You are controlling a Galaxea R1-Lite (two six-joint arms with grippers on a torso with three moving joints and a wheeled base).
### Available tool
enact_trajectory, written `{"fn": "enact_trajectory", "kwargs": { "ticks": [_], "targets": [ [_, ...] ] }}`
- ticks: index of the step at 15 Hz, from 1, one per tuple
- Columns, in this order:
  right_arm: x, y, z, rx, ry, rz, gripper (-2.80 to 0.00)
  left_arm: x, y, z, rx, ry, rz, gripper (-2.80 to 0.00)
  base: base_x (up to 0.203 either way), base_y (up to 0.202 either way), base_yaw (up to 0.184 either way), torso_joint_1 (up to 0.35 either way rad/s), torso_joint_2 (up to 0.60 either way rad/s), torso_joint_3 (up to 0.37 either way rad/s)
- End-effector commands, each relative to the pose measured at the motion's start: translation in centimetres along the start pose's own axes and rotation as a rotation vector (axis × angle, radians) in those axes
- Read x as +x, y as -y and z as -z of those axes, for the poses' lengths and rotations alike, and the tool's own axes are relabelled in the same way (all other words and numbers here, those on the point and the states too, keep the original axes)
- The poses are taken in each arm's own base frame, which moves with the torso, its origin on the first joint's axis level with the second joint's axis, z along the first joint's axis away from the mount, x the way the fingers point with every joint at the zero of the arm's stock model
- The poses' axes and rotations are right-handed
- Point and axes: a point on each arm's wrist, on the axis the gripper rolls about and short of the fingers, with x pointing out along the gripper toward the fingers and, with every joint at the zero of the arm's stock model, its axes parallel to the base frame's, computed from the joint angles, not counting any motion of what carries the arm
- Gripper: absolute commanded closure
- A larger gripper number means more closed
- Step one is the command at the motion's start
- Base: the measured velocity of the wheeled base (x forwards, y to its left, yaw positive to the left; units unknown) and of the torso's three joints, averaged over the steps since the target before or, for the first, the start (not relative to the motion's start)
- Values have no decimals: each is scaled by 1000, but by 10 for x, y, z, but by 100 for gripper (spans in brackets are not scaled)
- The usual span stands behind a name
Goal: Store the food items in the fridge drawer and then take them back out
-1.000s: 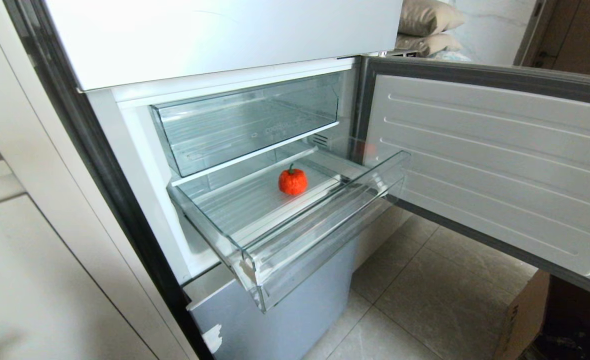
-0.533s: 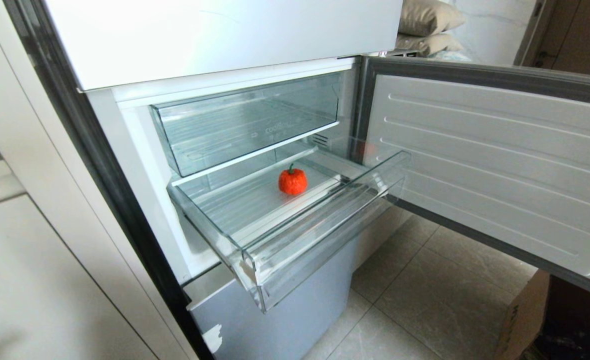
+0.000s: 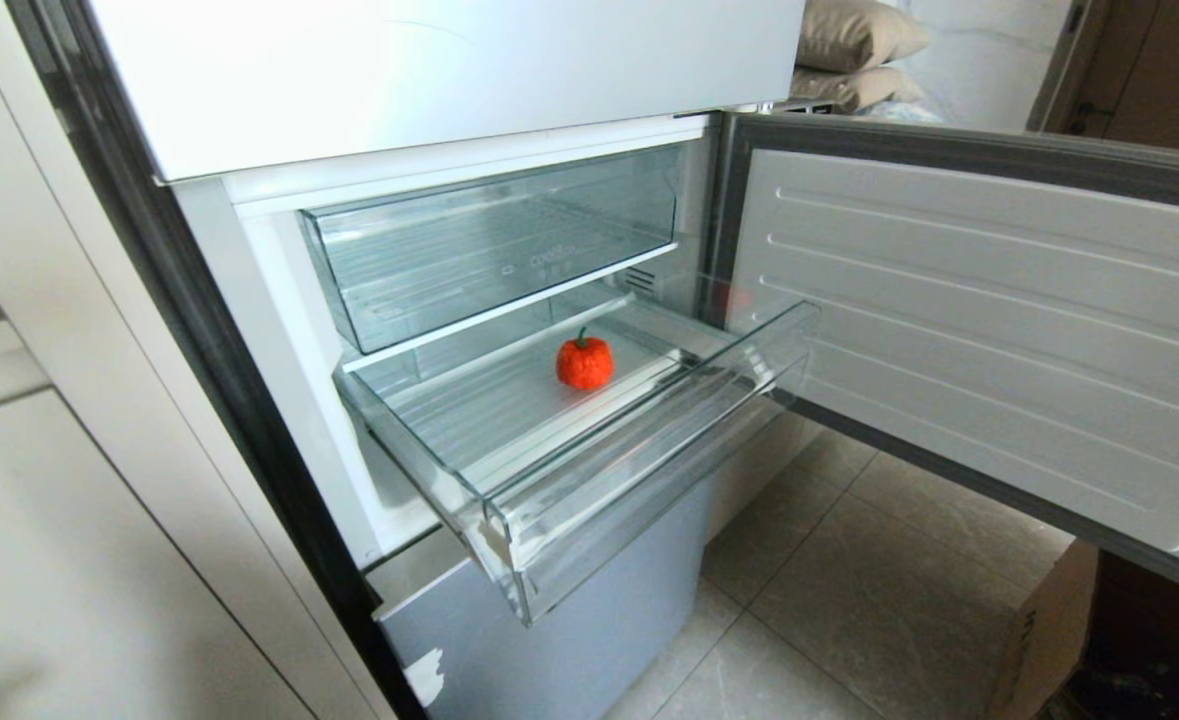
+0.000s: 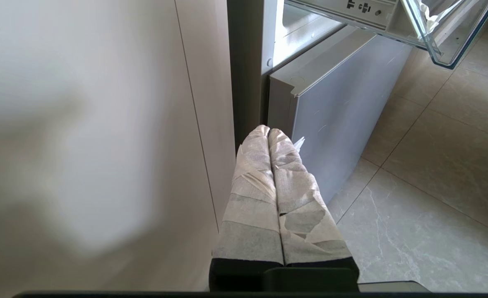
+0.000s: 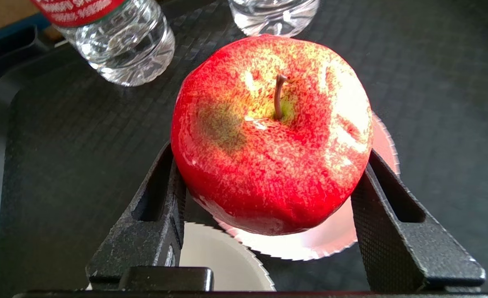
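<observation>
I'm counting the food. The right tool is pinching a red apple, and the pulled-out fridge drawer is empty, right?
Not quite. The fridge drawer holds one small red item, as the head view shows. The right tool does pinch the red apple.

Bright daylight throughout. Strong glare bleaches the apple (image 5: 270,136) between the right gripper's (image 5: 268,198) jaws (stem shadow crisp). Beside the left gripper (image 4: 268,134), the cabinet panel (image 4: 82,145) blurs, softly shadowed.

Only "coolBox" could be made out, faintly printed on the upper clear drawer (image 3: 494,245) (centre of the head view); the bottle label (image 5: 76,7) stayed illegible.
</observation>
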Motion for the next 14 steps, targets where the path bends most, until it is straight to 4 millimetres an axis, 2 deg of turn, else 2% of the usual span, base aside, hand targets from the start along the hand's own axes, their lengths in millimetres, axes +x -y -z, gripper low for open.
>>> {"fn": "enact_trajectory", "kwargs": {
  "ticks": [1, 2, 3, 10, 14],
  "targets": [
    [1, -1, 0, -1, 2, -3, 0, 0, 0, 0, 0, -1, -1, 0, 0, 0, 0, 0, 0, 0],
    [1, -1, -1, -1, 6, -4, 0, 0, 0, 0, 0, -1, -1, 0, 0, 0, 0, 0, 0, 0],
    [2, -1, -1, 0, 9, -3, -280, 0, 0, 0, 0, -1, -1, 0, 0, 0, 0, 0, 0, 0],
    [2, -1, -1, -4, 7, -3, -280, 0, 0, 0, 0, -1, -1, 0, 0, 0, 0, 0, 0, 0],
    [-9, -5, -14, -8, 42, -11, -280, 0, 0, 0, 0, -1, -1, 0, 0, 0, 0, 0, 0, 0]
  ]
}}
